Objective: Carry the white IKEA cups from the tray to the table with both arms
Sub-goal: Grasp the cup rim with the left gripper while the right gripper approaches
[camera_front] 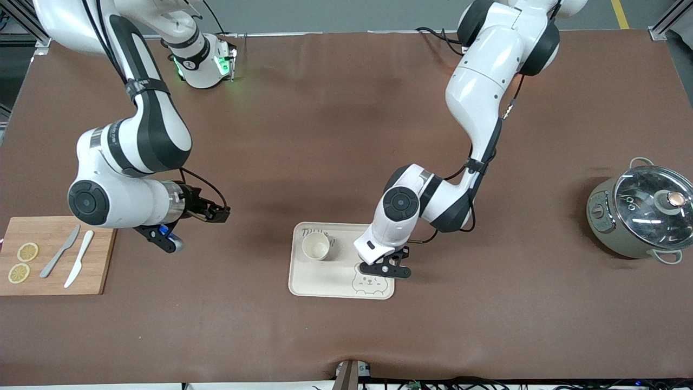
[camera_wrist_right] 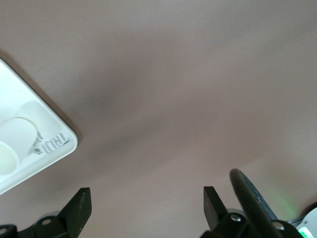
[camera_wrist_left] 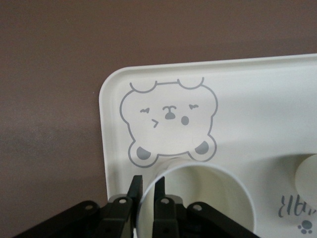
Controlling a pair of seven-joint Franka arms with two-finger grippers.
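- Brown matting covers the table (camera_front: 335, 135) you are working on, and the tray (camera_front: 308, 284) lies on it toward the front camera, about midway between the two arms' ends.
- One white cup (camera_front: 315, 246) stands upright on the tray, on the part farther from the front camera, beside the lettering.
- You are closing the left gripper on the second cup's wall: one finger inside the rim, one outside, not yet drawn together on it, above the tray's bear face (camera_wrist_left: 168, 121).
- Your right gripper (camera_wrist_right: 147, 203) waits with its jaws wide apart and empty, over bare mat toward the right arm's end, near the cutting board (camera_front: 54, 254) with its lemon slices (camera_front: 23, 262) and knives (camera_front: 70, 257).
- A lidded pot (camera_front: 641, 214) stands well apart, toward the left arm's end.
- Watch the lift: a one-wall pinch may let the cup swing or slip, and a tilted cup could catch the tray's rim.
- Sweeping sideways low could also knock the standing cup.
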